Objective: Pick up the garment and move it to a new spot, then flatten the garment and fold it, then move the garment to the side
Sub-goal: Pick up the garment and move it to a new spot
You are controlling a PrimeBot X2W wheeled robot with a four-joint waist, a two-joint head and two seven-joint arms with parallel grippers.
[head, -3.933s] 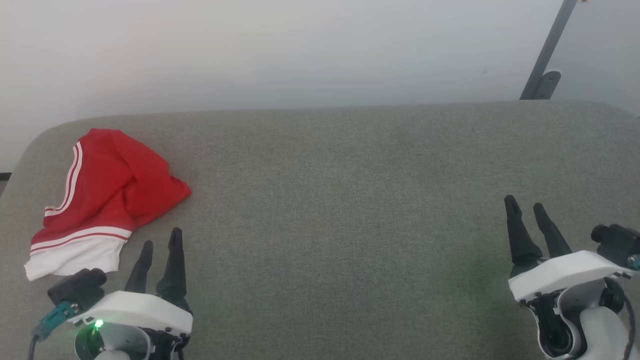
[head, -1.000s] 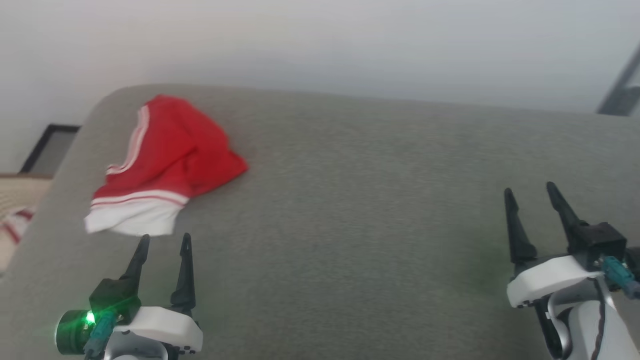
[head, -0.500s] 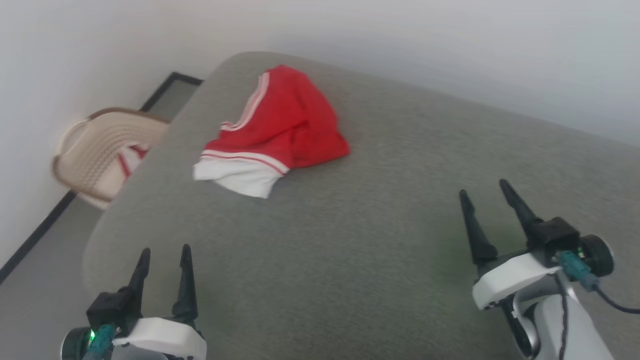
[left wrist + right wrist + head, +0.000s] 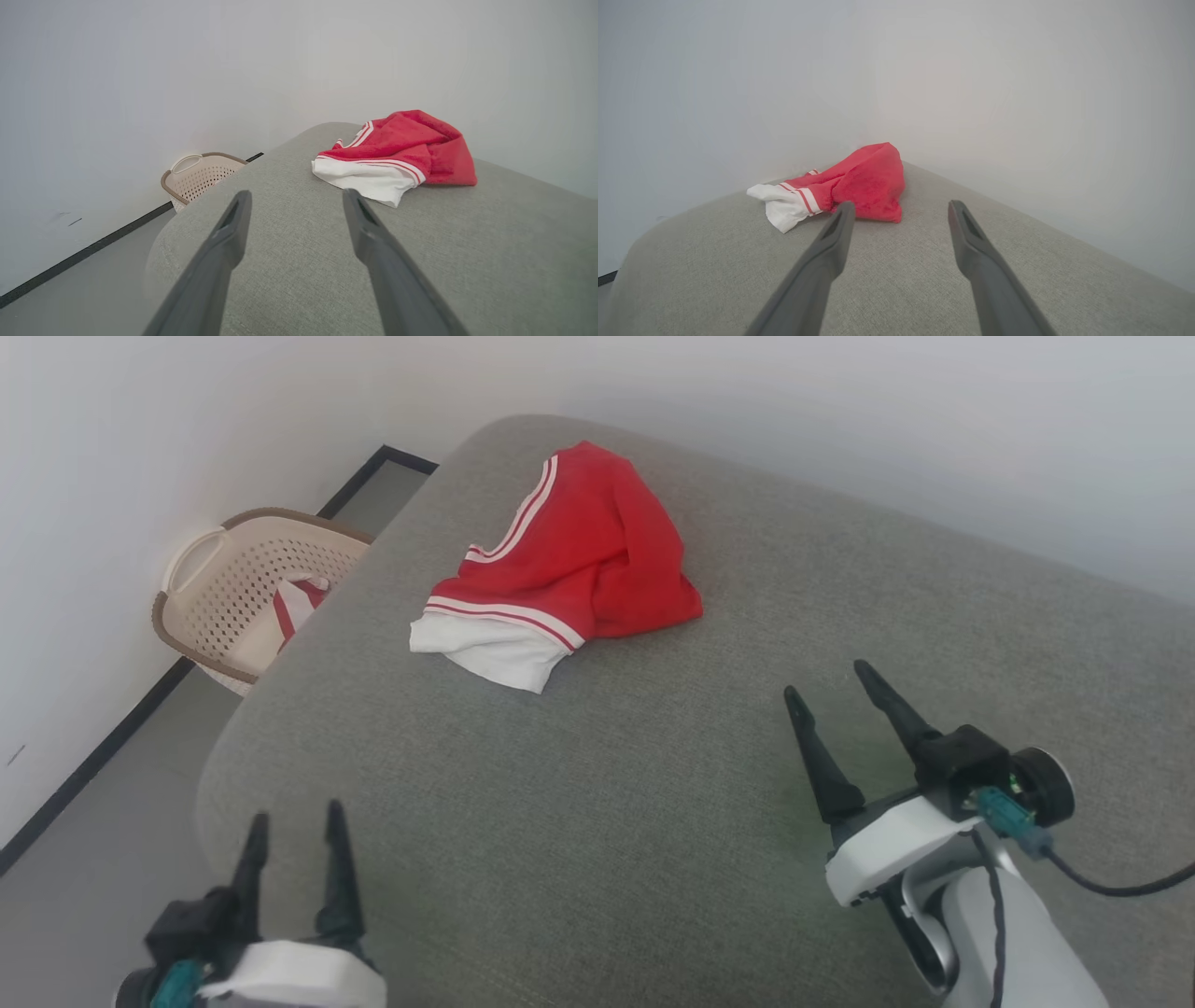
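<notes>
Two end effectors are mine, and both stand with the fingers wide apart and hold nothing. The left end effector [image 4: 295,812] is well above the near left corner of the grey fabric-covered tabletop [image 4: 607,784]. The right end effector [image 4: 826,678] is further in, above the middle part.

The garment [image 4: 579,560], a red sports jersey of thin cloth with a white sleeve and red-and-white striped trim, lies in a crumpled heap near the far left corner of the tabletop. Neither end effector touches it. Its long axis runs away from me, from the white sleeve at the near end to the red bulk at the far end.

In the left wrist view the garment [image 4: 402,149] is ahead and to the right of my fingers, white sleeve first. In the right wrist view the garment [image 4: 859,186] is ahead and to the left, red side first. I judge that the right arm is a little nearer, but I cannot be sure.

A beige perforated plastic basket [image 4: 224,607] stands on the floor beside that corner, so I should pull the cloth inward.
</notes>
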